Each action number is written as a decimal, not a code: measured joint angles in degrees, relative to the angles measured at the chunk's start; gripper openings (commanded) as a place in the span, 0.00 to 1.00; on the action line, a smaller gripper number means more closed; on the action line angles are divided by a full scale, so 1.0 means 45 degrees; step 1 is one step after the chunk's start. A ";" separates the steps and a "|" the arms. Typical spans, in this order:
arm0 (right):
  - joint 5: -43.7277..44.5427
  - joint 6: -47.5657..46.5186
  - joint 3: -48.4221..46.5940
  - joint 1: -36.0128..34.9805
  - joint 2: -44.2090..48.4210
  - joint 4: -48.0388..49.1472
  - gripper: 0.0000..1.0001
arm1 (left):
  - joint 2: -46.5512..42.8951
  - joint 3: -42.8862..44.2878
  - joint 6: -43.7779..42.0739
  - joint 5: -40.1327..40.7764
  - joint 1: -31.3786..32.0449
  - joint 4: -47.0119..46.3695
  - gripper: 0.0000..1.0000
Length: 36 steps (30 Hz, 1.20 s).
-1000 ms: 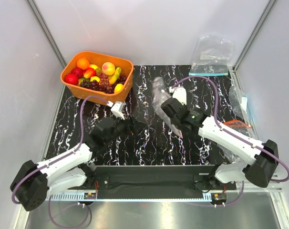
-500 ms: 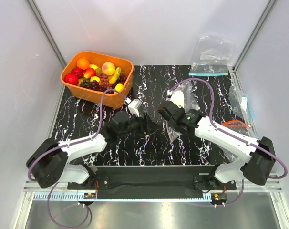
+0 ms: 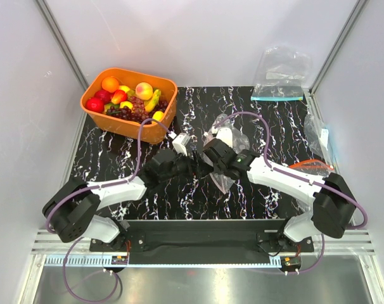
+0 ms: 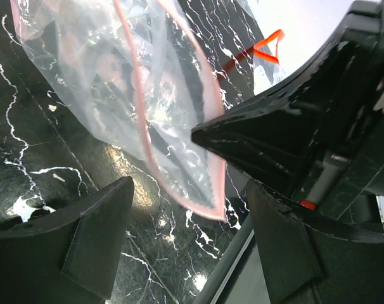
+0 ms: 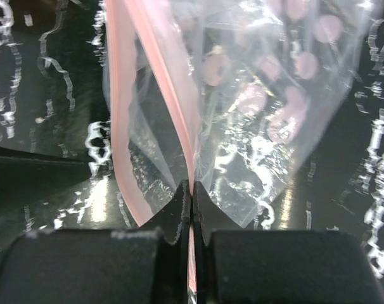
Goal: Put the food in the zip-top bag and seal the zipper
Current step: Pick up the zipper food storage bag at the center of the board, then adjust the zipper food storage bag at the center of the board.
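Basket (image 3: 132, 126): orange tub, well to the left of the zip-top bag (image 3: 225, 182) and farther from the arm bases than it.
Food (image 3: 119, 95): all inside the basket, well apart from the zip-top bag. An orange (image 3: 110, 83), a peach (image 3: 144, 90) and red ones (image 3: 96, 104) lie among a banana bunch (image 3: 154, 99) and dark grapes (image 3: 136, 113).
Mat (image 3: 116, 158): black with white veining, spread beneath the zip-top bag and out to both sides of it.
Left gripper (image 3: 199, 166): just left of the zip-top bag, pointing toward it. In the left wrist view its fingers (image 4: 97, 234) stand wide apart and the lower curve of the bag's mouth hangs between them. Whether either finger touches the film cannot be told.
Zip-top bag: clear, crinkled film near the middle of the mat, between the two grippers. Pale pink round spots show on it in the right wrist view. Whether its lower end rests on the mat cannot be told.
Zipper (image 5: 119, 114): pale pink strip along the zip-top bag's mouth. Its two halves are spread apart, meeting at the mouth's lower corner.
Right gripper (image 3: 212, 166): at the zip-top bag's left edge, its arm reaching in from the right. The fingers are pressed together with one half of the zipper clamped between their tips.
Cable (image 3: 312, 164): orange-red, on the mat well to the right of the zip-top bag.
Teal-strip bag (image 3: 279, 73): second clear bag, far beyond the zip-top bag and to its right, past the mat's edge.
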<state>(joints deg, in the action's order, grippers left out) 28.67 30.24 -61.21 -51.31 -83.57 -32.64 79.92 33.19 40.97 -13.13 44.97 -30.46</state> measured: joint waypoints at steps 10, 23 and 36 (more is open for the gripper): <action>-0.1020 -0.0112 0.0112 -0.0005 0.0000 0.1107 0.00 | -0.0092 -0.0039 -0.0015 0.1462 0.0000 0.0860 0.64; -0.2497 -0.0219 0.0423 -0.0010 0.0257 0.1739 0.33 | 0.1253 0.1083 0.0063 0.3128 -0.0199 0.2045 0.04; -0.2846 -0.1069 0.0034 0.1778 0.2098 0.1166 0.77 | 0.2458 0.0811 -0.0083 0.2069 -0.0767 0.1875 0.00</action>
<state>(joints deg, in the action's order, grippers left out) 15.86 25.43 -61.06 -43.31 -74.13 -27.40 90.98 36.84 40.60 -3.81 41.52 -22.02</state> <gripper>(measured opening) 0.737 0.012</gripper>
